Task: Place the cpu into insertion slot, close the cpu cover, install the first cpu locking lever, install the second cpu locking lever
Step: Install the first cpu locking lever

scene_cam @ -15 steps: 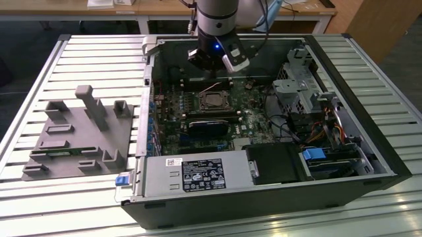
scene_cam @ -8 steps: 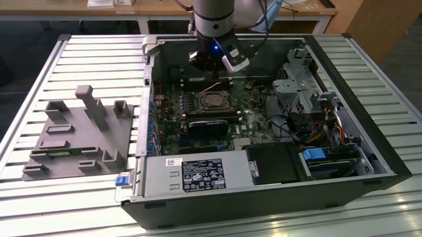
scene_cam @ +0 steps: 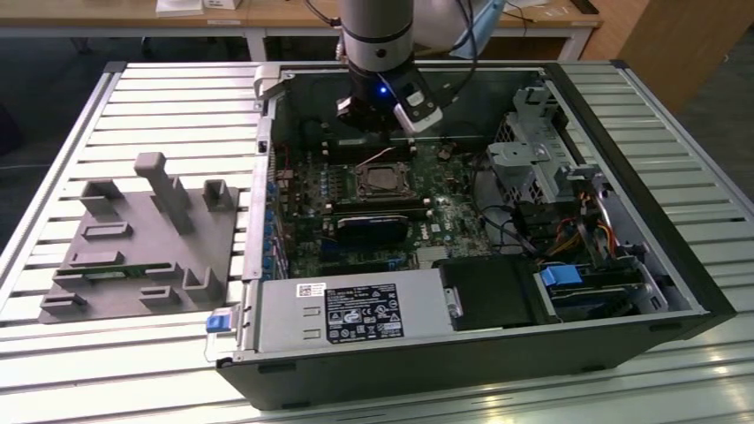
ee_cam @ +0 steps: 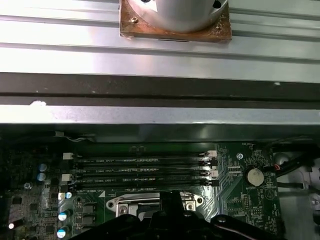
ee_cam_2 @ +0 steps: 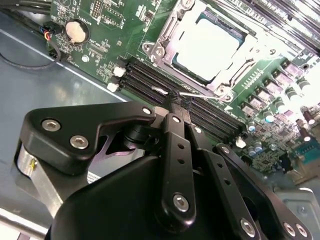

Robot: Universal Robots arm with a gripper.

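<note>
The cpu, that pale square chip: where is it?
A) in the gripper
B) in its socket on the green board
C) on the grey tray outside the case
B: in the second wrist view the cpu lies flat on the green motherboard, framed by the cpu cover, beyond the gripper, not in it.

Soft, even overhead light fills the exterior view. The slatted worktop [scene_cam: 94, 106] shines pale, with streaky glare along its near edge, while the inside of the computer case [scene_cam: 471, 97] lies in shade, a small blue lamp [scene_cam: 383, 89] glowing on the arm. In the second wrist view the cpu [ee_cam_2: 207, 47] is washed nearly white. In the first wrist view the slats flare bright and the motherboard [ee_cam: 150, 165] stays dim.
</note>
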